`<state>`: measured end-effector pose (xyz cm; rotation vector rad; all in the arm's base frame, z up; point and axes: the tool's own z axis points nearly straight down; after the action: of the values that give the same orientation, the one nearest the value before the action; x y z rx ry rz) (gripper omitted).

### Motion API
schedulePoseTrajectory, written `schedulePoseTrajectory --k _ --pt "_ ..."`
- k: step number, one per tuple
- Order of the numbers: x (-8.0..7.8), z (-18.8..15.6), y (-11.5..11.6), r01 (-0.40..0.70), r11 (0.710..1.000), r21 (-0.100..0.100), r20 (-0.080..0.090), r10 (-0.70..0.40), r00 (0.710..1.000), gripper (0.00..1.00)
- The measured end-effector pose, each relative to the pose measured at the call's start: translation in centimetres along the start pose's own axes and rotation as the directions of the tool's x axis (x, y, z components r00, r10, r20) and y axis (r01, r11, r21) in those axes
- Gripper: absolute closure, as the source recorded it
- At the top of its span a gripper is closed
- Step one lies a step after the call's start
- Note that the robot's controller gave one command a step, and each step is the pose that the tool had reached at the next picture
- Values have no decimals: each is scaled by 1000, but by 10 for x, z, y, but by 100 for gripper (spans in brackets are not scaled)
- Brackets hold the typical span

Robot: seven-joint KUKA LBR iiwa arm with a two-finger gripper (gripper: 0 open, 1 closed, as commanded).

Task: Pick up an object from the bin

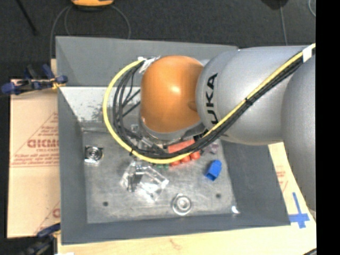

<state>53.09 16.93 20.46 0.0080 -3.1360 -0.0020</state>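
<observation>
Camera view: approach step, I judge. My gripper (pixel 150 145) sits low under the orange cover (pixel 170 94), mid-bin (pixel 71 185). Can't tell if it's apart or together, and nothing's seen in it. Nearest: clear plastic piece (pixel 142 178) just beside, red/orange/green bits (pixel 186 157) partly under my wrist. Next move needs committing to one & closing square on it. Count: 1 clear plastic piece, 1 blue block (pixel 213 170), 2 metal rings: left ring (pixel 93 154), front ring (pixel 182 203). Coloured bits too hidden to count.
</observation>
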Motion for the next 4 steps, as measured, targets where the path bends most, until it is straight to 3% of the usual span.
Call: schedulePoseTrajectory --k 1,2,3,4 --pt "-26 116 -59 -61 998 -5 12 61 998 0" --pt "-22 104 -81 -258 966 -3 9 258 966 0" --pt "-33 102 -66 -472 882 -5 7 472 882 0" --pt "-34 112 -69 -625 781 -5 5 625 781 0"
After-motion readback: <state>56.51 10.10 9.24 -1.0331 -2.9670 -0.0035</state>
